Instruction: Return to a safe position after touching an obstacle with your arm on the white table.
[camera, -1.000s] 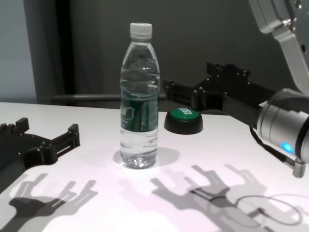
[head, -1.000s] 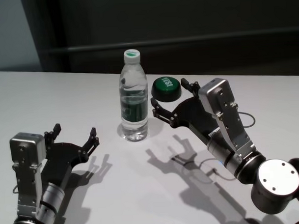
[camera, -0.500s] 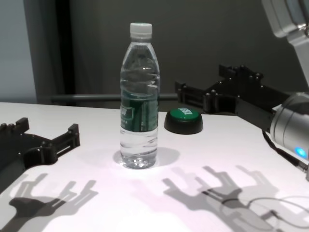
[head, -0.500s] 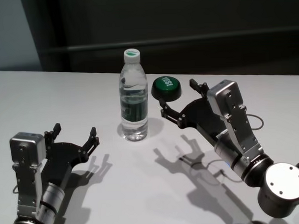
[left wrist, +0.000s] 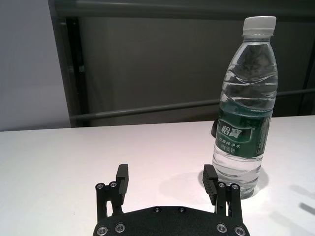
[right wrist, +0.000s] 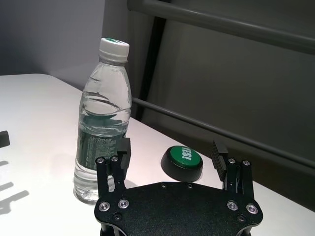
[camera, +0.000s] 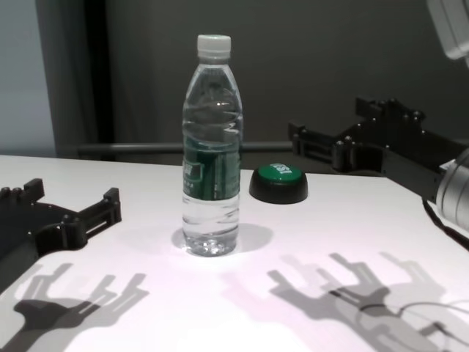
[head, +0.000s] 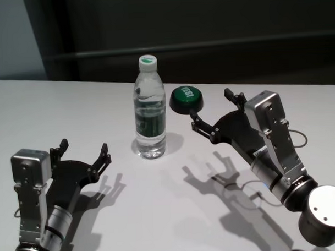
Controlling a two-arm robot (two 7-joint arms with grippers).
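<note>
Head view: a water bottle [head: 150,109] stands upright on the white table [head: 57,107], before a dark wall. Right gripper [head: 214,114], fingers spread, hovers beside it; left gripper [head: 85,154], also spread, sits nearer.

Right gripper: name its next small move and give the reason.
Probably draw a little farther back toward the robot's right. The right gripper, open and empty, sits clear of the upright water bottle but near the green button. The left gripper rests open by the white table.
</note>
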